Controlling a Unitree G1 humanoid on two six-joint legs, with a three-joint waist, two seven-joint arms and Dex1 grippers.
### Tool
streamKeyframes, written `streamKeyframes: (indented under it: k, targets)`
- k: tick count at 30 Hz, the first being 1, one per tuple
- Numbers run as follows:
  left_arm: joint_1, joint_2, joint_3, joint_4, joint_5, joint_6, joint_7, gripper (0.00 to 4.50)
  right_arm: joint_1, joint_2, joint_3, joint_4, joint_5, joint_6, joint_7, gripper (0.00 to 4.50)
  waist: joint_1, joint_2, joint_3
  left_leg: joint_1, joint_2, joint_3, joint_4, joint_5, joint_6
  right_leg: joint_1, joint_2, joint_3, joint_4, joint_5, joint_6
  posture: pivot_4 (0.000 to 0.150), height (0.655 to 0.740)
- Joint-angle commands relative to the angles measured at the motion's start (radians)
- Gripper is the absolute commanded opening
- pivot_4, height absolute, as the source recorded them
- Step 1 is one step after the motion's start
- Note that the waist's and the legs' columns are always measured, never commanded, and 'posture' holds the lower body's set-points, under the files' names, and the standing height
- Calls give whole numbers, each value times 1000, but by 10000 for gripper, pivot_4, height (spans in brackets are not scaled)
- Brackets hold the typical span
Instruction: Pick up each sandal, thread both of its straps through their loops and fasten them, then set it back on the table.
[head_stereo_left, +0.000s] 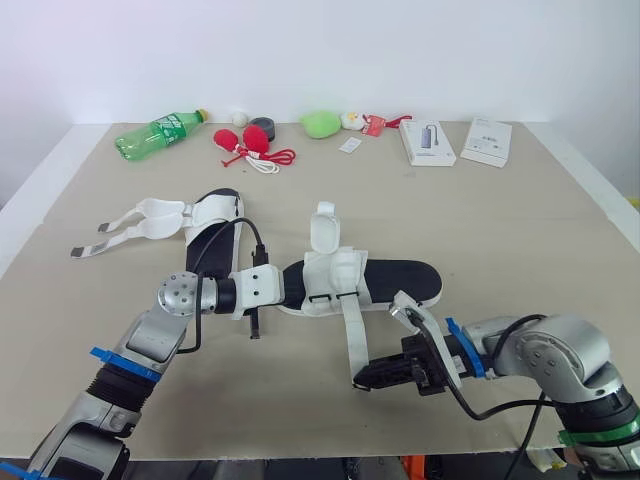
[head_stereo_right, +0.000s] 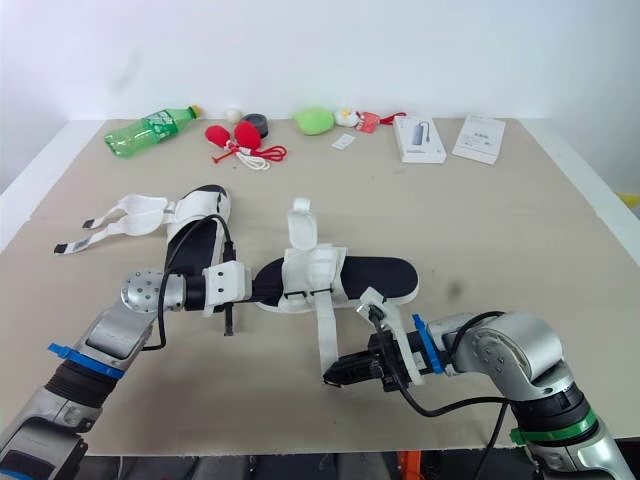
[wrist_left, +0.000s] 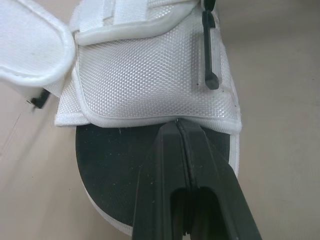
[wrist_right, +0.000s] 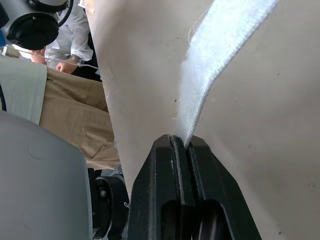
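- Left eye view showed the sandal (head_stereo_left: 365, 283) lying in the middle of the table (head_stereo_left: 560, 230), its long strap (head_stereo_left: 352, 335) trailing toward the near edge.
- The right gripper (head_stereo_left: 360, 381) was clenched on that strap's end.
- The left gripper (wrist_left: 178, 124) was pinched tight on the hem of the sandal's white upper.
- A second sandal (head_stereo_left: 195, 218) lay to the left, straps loose.
- A green bottle (head_stereo_left: 158, 133) lay far behind.

Open counter (head_stereo_left: 540, 220) lies right of the middle sandal (head_stereo_left: 400, 280) and behind it, up to the far-edge row running from a green bottle (head_stereo_left: 160, 133) to two white boxes (head_stereo_left: 427, 142). On the left, a second sandal (head_stereo_left: 205, 215) with splayed straps (head_stereo_left: 110, 235) sits close behind the left gripper (head_stereo_left: 288, 287). A strap (head_stereo_left: 352, 335) pinched in the right gripper (head_stereo_left: 362, 380) crosses the near strip.
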Motion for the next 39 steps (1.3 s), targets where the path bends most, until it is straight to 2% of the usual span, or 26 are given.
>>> streamKeyframes:
  k: [1, 7, 9, 11, 13, 14, 15, 17, 19, 23, 25, 30, 34, 39]
  targets:
    - [-3, 1, -13, 14, 18, 4, -3, 0, -26, -4, 35, -16, 2, -18, 14, 328, 0, 0, 0, 0, 0, 0, 0, 0, 0, 0, 0, 0, 0, 0, 0, 1500, 7400]
    - [-10, -3, -13, 18, 19, 5, -4, 0, -43, 1, 54, 15, -43, -72, -1, 328, 0, 0, 0, 0, 0, 0, 0, 0, 0, 0, 0, 0, 0, 0, 0, 1500, 7400]
    - [-10, -5, -14, 17, 20, 7, -5, 0, -55, -18, 65, 14, -37, -76, 30, 7159, 0, 0, 0, 0, 0, 0, 0, 0, 0, 0, 0, 0, 0, 0, 0, 1500, 7400]
    - [-10, -6, -15, 17, 19, 8, -7, 0, -62, -66, 87, 0, -48, -98, 84, 11061, 0, 0, 0, 0, 0, 0, 0, 0, 0, 0, 0, 0, 0, 0, 0, 1500, 7400]
    - [-12, -7, -17, 19, 19, 7, -11, 0, -61, -140, 120, -12, -94, -166, 157, 22780, 0, 0, 0, -1, -1, 0, 0, 0, 0, 0, -1, 0, 0, 0, 0, 1500, 7400]
    - [-14, -8, -17, 23, 20, 5, -12, 0, -59, -180, 140, -16, -124, -216, 200, 24592, 0, 0, 0, -1, -1, 0, 0, 0, 0, 0, -1, 0, 0, 0, 0, 1500, 7400]
    - [-16, -10, -18, 27, 21, 3, -12, 0, -47, -221, 160, -21, -179, -309, 252, 29392, 1, 0, 0, -1, 0, 0, 0, 0, 0, 0, -1, 0, -1, 0, 0, 1500, 7400]
    - [-21, -14, -19, 34, 22, 1, -13, 0, -30, -287, 191, -10, -281, -479, 337, 35697, 1, 0, 0, -1, -1, 0, 0, 0, 0, -1, -1, 0, -1, 0, 0, 1500, 7400]
    - [-25, -17, -20, 40, 22, -2, -15, 0, -25, -316, 182, 50, -397, -758, 433, 43043, 1, 0, 0, -1, 0, 1, 0, -1, -1, 0, -1, 0, -1, 0, 0, 1500, 7400]
    - [-30, -20, -22, 49, 22, -8, -19, 0, -108, -192, 125, 302, -610, -1530, 499, 43043, -3, 0, 0, 0, 0, 4, 1, -1, -1, -1, -2, 0, -2, 0, 1, 1500, 7400]
    - [-31, -21, -21, 52, 22, -10, -19, 0, -159, -116, 109, 426, -655, -1846, 516, 43043, -4, 1, 1, 1, 0, 5, 1, 0, -1, 0, -3, 0, -2, 0, 1, 1500, 7400]
    - [-27, -18, -20, 50, 23, -10, -18, 0, -256, 26, 111, 657, -699, -2428, 488, 43043, -3, 0, 1, 1, 1, 6, 0, 1, -2, 2, -2, 0, -2, 1, 3, 1500, 7400]
    - [-14, -16, -18, 37, 23, -5, -17, 0, -296, 67, 152, 797, -785, -2756, 399, 43043, -2, 0, 1, 2, 1, 6, -2, 1, -2, 2, -2, 1, -2, 2, 5, 1500, 7400]
    - [-4, -6, -13, 25, 21, 1, -19, 0, -317, 55, 223, 829, -863, -2889, 276, 43043, -4, 0, 1, 5, 1, 7, -2, 1, -2, 5, -2, 2, -2, 1, 2, 1500, 7400]
